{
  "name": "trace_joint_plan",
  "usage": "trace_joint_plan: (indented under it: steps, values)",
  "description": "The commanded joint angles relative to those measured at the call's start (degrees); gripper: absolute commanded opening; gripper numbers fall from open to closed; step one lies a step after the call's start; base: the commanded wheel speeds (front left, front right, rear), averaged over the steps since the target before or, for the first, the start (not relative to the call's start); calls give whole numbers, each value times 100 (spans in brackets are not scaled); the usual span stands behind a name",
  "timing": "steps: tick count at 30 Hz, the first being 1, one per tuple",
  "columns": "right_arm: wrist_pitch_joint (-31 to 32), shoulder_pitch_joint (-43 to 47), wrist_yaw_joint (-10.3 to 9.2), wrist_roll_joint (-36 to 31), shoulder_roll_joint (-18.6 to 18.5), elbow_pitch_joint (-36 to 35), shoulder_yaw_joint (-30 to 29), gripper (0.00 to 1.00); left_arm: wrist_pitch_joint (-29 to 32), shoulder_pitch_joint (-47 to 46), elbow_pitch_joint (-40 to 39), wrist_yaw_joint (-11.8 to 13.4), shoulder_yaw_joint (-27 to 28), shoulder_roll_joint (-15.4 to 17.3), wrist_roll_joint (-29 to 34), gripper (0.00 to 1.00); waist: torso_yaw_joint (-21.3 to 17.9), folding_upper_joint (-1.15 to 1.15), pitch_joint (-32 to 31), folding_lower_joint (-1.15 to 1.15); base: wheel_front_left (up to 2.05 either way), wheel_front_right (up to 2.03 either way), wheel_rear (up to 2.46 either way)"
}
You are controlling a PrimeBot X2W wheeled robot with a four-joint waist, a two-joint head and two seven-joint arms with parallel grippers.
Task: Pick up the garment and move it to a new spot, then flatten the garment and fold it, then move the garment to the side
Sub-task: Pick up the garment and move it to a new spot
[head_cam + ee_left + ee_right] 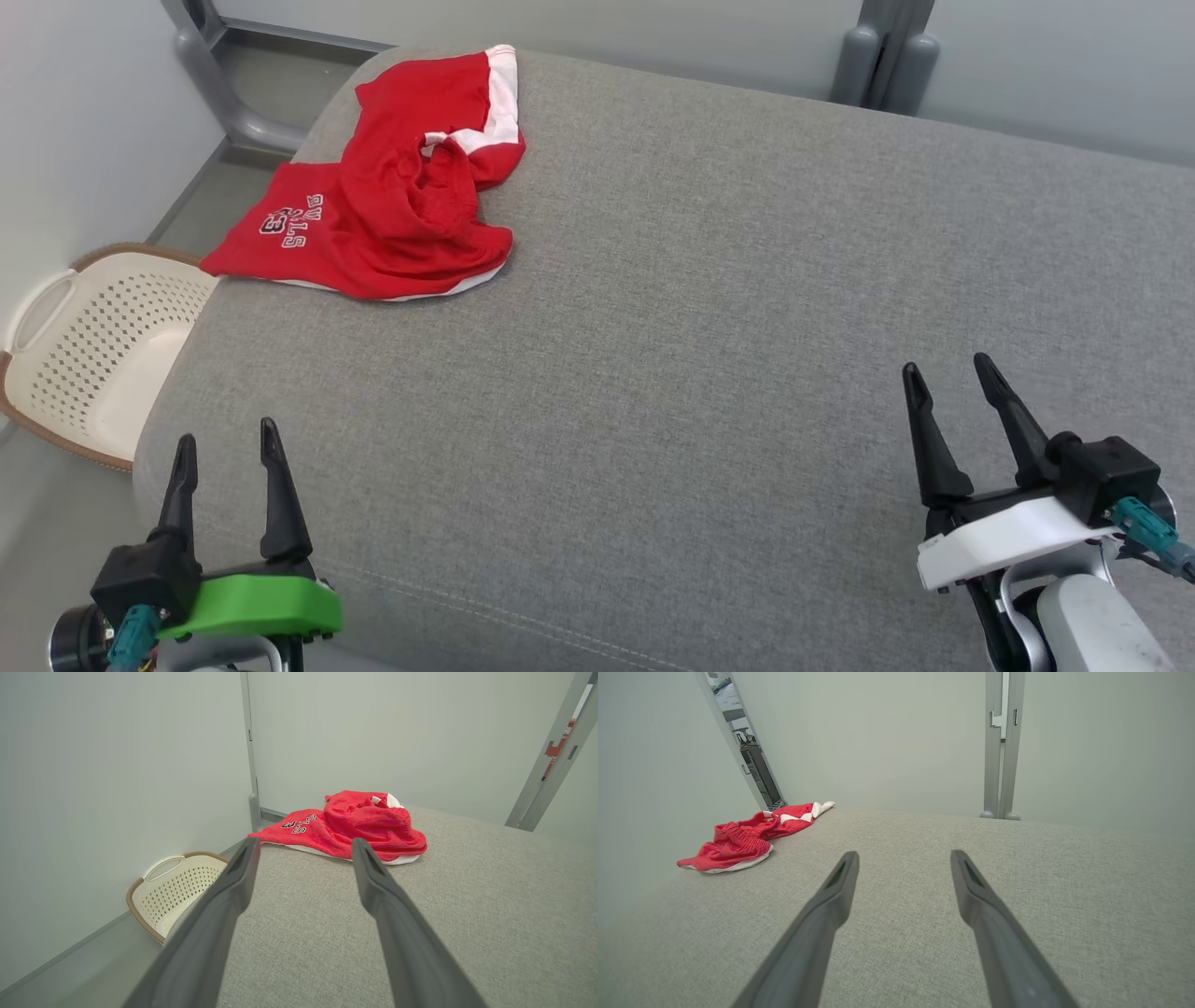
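Note:
The garment [392, 201] is a pair of red shorts with white trim and printed lettering, lying crumpled at the far left corner of the grey cushioned surface [709, 355]. It also lies ahead of the fingers in the left wrist view [355, 828] and off to the far left in the right wrist view [742, 842]. My left gripper [229, 439] hovers at the near left edge, open and empty, well short of the garment. At the near right my right gripper [948, 369] is open too, with nothing between its fingers.
A cream perforated laundry basket [89, 350] stands on the floor left of the surface, also in the left wrist view [170, 889]. Grey metal frame posts [882, 51] and pale walls rise behind the far edge. The surface drops off at its left and near edges.

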Motion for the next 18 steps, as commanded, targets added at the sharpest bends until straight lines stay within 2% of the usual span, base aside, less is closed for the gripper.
trace_joint_plan:
  steps: [1, 10, 18]
  values:
    - [0, -95, -10, -35, -67, -46, -19, 100, 0, -205, 2, -7, 32, 8, -61, 100, -122, 0, 135, 0, 0, 0, 0]
    - [0, -476, -10, -84, -436, -262, -194, 100, 0, -1475, 143, -149, 289, 34, 59, 100, -721, 0, 969, 0, 0, 0, 0]
    - [0, -762, -10, -58, -939, -545, -526, 100, 0, -2976, 379, -298, 605, 338, 228, 100, -1419, 0, 1794, 0, 0, 0, 0]
